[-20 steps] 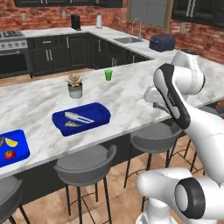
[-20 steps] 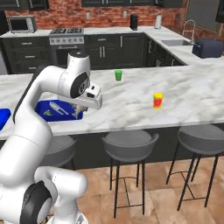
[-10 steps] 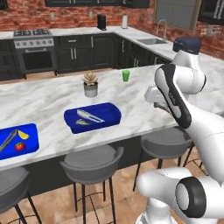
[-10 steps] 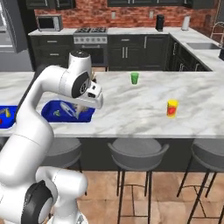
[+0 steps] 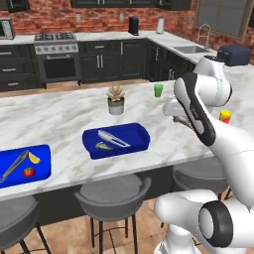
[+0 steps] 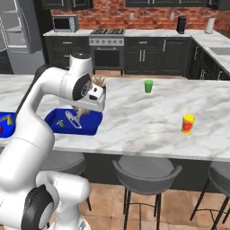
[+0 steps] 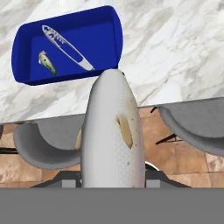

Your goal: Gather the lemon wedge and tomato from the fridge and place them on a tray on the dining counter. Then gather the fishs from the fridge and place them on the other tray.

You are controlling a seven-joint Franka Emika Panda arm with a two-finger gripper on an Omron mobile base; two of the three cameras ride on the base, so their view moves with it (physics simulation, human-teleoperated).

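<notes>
Kitchen w/ brick wall, black cabinets; marble dining table (image 5: 64,119) runs across in front of me, grey stools (image 5: 111,191) tucked under its near edge.

Far left on the table: blue tray (image 5: 42,171) w/ lemon wedge (image 5: 33,158) + tomato (image 5: 29,171) already in it, plus a long thin silver utensil (image 5: 14,166) lying diagonal. That half of the job looks done.

Next right: second blue tray (image 5: 139,144), near the table's front edge. Inside: olive-tan fish (image 5: 103,146) flat on the floor of it, beside another long silver utensil (image 5: 113,139). Small potted succulent (image 5: 115,99) stands just behind this tray, green cup (image 5: 158,90) further right, yellow-and-red object (image 5: 225,116) near the far right – none of those matter.

My pincer (image 7: 113,175) is clamped on the grey-silver fish (image 7: 111,135), gripped at one end so the body sticks out ahead of the fingers, nose pointing toward the second tray. Hand cam shows it out over the stools, tray up ahead – so not over the drop spot yet, I reckon.

Judgement: last item. Need to reach fwd until fish is above bare tray floor, clear of utensil + other fish, then let go low so it doesn't bounce off the rim.
</notes>
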